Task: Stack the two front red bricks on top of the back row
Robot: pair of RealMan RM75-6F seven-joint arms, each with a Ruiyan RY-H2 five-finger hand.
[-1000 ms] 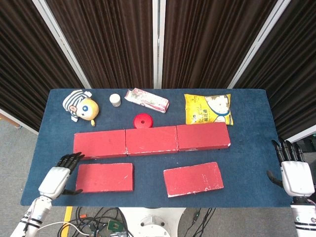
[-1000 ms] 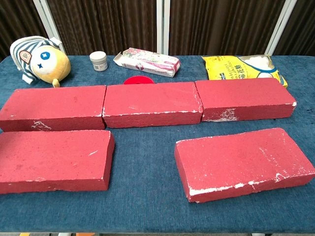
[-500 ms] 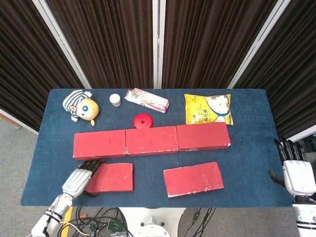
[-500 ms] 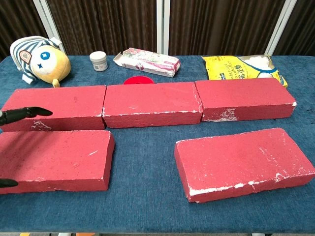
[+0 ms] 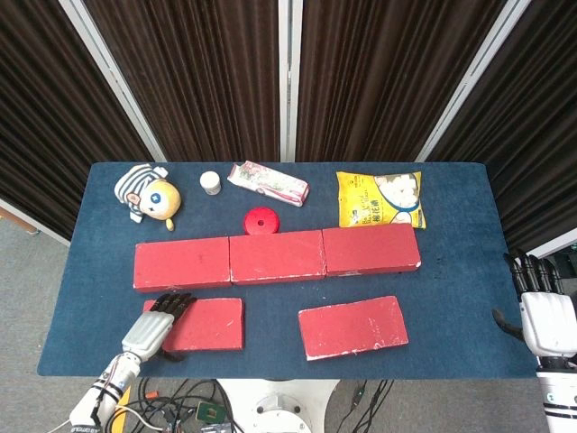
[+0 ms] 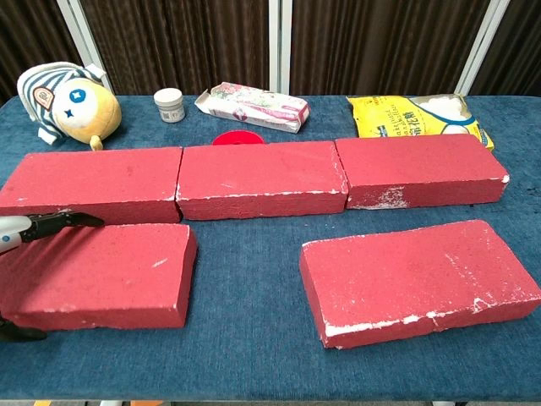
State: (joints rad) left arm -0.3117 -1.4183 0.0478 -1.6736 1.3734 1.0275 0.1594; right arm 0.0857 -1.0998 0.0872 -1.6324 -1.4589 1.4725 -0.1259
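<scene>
The near-left brick [image 5: 200, 324] lies flat on the blue table [image 5: 451, 289], just in front of the back row [image 5: 276, 256] of three bricks set end to end, and the near-right brick [image 5: 352, 327] sits well apart from it, skewed a little. Neither is stacked yet. The left hand [image 5: 155, 324] is draped over the left end of the near-left brick, fingers [image 6: 59, 222] along its far edge and thumb [image 6: 19, 332] at the near edge, spread to span it; whether it actually grips, I cannot tell. Here's the worry: a hold at one end means the long, heavy free end may sag or twist out on the lift, or clip the back row and nudge it. The right hand [image 5: 546, 317] waits at the table's right edge, fingers apart, holding nothing.
</scene>
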